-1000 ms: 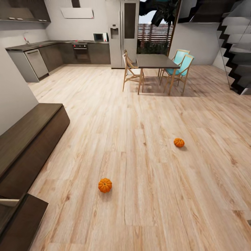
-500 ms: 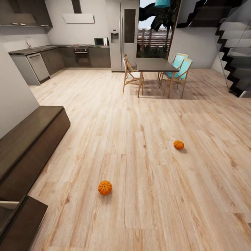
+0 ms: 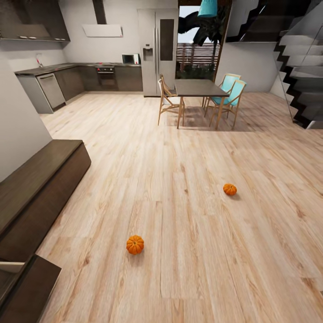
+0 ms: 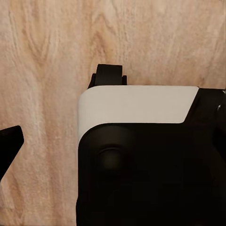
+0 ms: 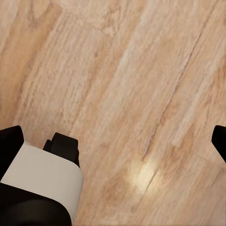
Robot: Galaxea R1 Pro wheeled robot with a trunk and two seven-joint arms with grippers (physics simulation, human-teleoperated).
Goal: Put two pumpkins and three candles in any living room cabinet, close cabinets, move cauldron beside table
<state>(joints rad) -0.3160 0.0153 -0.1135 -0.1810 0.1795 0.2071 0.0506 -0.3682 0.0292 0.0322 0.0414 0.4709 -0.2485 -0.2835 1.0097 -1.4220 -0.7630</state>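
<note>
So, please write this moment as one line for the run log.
phase: in transit | near pumpkin: on floor | far pumpkin: on floor | cabinet: at left, front partly open | right pincer: open, empty

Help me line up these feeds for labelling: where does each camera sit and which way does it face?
Head view: on the robot's head, facing forward and down over the floor, two pumpkins, the cabinet.
Left wrist view: on the left arm, facing down at the robot's base.
Right wrist view: on the right arm, facing down; base corner.
Shared: wooden floor.
</note>
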